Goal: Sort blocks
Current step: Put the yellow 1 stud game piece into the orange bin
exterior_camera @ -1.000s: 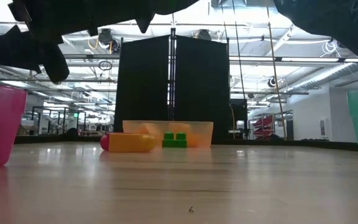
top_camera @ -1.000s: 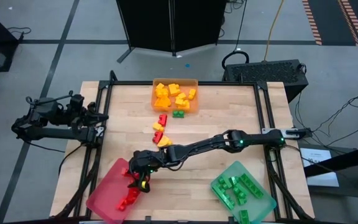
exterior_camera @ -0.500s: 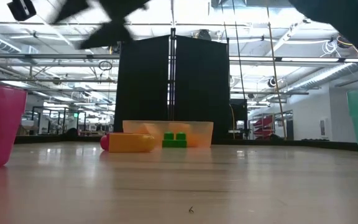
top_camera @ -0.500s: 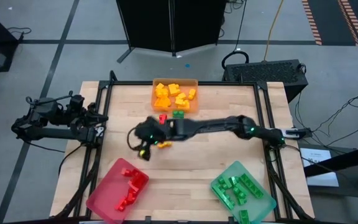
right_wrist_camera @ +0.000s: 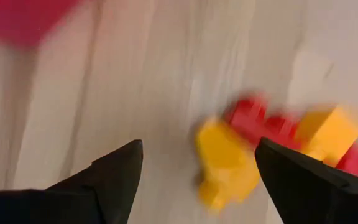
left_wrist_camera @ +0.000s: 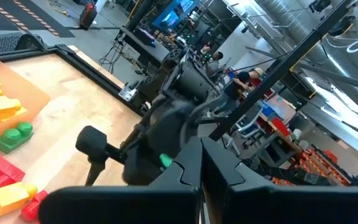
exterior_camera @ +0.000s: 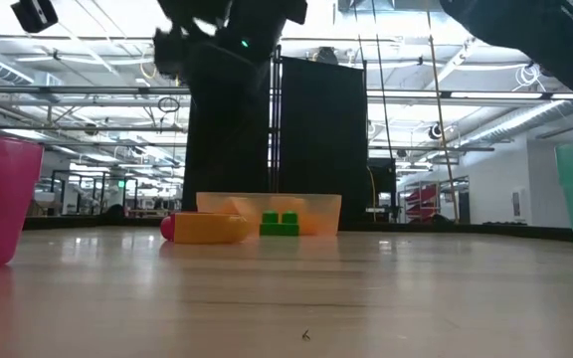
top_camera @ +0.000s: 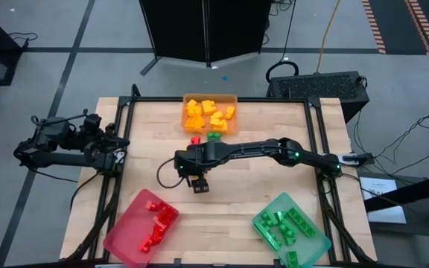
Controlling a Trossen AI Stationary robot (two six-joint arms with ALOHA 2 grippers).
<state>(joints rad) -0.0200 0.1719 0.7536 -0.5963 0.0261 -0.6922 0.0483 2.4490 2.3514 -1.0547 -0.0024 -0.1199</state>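
Right gripper (top_camera: 197,184) hangs over the middle of the table (top_camera: 274,186), fingers spread wide and empty — nothing between the two dark fingers (right_wrist_camera: 114,171) in the right wrist view. That view looks down on the loose blocks left on the wood: a yellow block (right_wrist_camera: 225,163) lies just ahead of the fingertips, slightly off toward one finger, with a red block (right_wrist_camera: 260,119) touching it on its far side and an orange-yellow block (right_wrist_camera: 329,132) beyond that. The yellow block's long axis seems to run roughly along the line of approach, not across the gap between the fingers, though the wrist view is too smeared to be certain. From above, this little cluster is mostly hidden under the right arm; only a red block (top_camera: 194,139) and a green block (top_camera: 214,136) show just in front of the orange tray (top_camera: 208,98). So the target lies between the gripper and the orange tray, on the tray side. The red tray (top_camera: 129,237) and green tray (top_camera: 307,249) sit well apart at the near corners. Left gripper (top_camera: 113,157) is parked off the table's left edge, fingers closed on nothing — far from the blocks, so the right arm is clearly nearer. Next pick likely needs a short reach forward and down, maybe with a wrist turn.
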